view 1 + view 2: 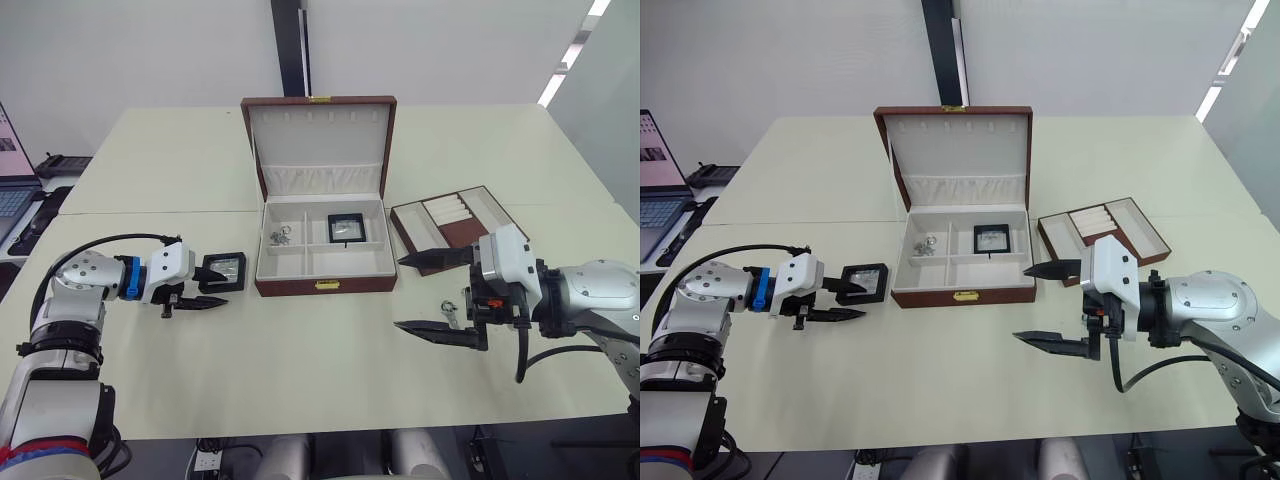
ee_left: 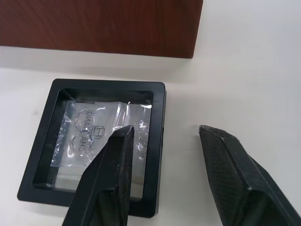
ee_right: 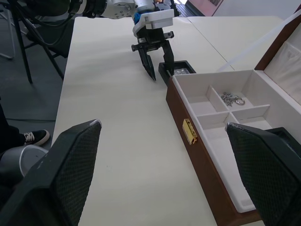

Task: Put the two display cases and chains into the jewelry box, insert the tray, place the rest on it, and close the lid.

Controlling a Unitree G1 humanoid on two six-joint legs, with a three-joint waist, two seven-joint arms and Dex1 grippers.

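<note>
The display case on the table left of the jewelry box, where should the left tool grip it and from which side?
Grip the display case across the near edge of its black frame, coming from the left. It lies flat on the table, clear of the jewelry box, and the open left tool already straddles one edge.

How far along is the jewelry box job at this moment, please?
Done: one case and chains lie in the box. In hand: the open left gripper is at the second case on the table, one jaw over it. Left: that case, the tray, a small piece by the right gripper, the lid.
</note>
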